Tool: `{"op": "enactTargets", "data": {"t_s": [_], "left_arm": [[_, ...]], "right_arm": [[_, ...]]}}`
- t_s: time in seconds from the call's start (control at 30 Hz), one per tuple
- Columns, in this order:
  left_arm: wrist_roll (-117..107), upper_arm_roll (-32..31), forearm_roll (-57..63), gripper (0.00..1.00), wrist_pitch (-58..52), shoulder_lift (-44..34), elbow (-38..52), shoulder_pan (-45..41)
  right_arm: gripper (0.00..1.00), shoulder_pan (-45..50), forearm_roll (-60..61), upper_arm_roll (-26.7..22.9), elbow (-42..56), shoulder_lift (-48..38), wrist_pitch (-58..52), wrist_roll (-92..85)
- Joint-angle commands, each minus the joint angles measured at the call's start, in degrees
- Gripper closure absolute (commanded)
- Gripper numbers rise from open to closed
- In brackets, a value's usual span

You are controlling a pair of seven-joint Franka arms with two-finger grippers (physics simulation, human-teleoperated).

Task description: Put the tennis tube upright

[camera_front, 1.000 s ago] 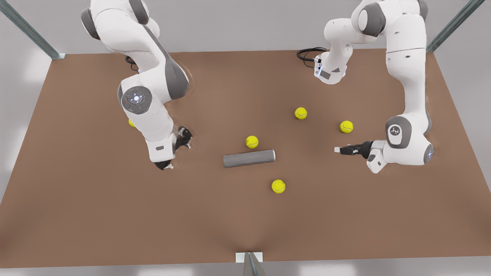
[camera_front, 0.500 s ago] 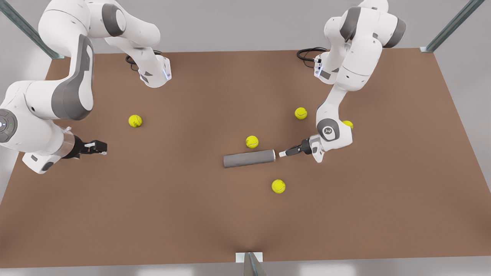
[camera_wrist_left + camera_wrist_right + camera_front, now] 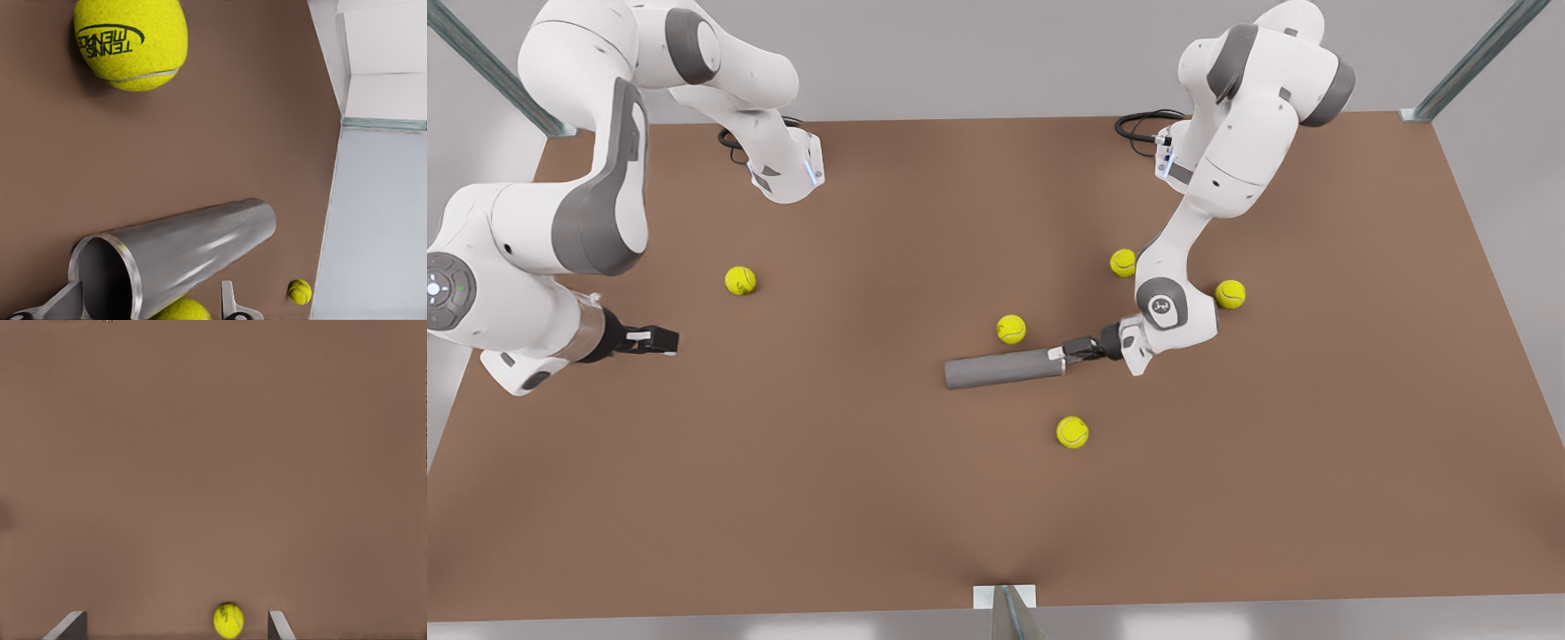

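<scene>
Brown table [image 3: 871, 498]: tennis tube [image 3: 1000, 368] lies lengthwise left-right; left gripper [image 3: 1073, 348] open astride its right rim; right gripper [image 3: 660, 339] open, waiting far left.

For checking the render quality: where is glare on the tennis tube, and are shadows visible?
Left wrist view: bright streaks and shiny rim on the tennis tube, between the left gripper's open fingers; soft shadow beside the large tennis ball. Front view: tube matte, shadows faint; right gripper waits at that view's left.
</scene>
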Motion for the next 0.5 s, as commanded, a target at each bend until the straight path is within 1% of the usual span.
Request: {"op": "enactTargets", "data": {"t_s": [0.0,0.1,0.17,0.33,0.47], "left_arm": [[10.42,-0.1,-0.02,0.0,0.3,-0.13,0.17,0.0],[10.24,-0.27,-0.02,0.0,0.3,0.39,1.58,0.0],[10.16,-1.41,-0.02,0.0,0.3,2.07,2.46,0.0],[8.66,-3.7,-0.55,0.0,0.22,2.33,2.28,-0.09],[7.52,-4.31,-0.46,0.0,0.04,3.38,2.28,-0.09]], "right_arm": [[0.0,-0.17,-0.96,-0.23,0.12,-0.16,-0.87,5.75],[0.0,-0.7,-1.05,-0.06,0.12,-0.16,-0.87,5.75],[0.0,-0.7,-0.96,-0.06,0.12,-0.16,-0.87,5.75],[0.0,-0.61,-0.96,0.03,0.03,-0.08,-0.87,5.84],[0.0,-0.7,-0.87,0.03,0.03,-0.08,-0.87,6.1]]}}
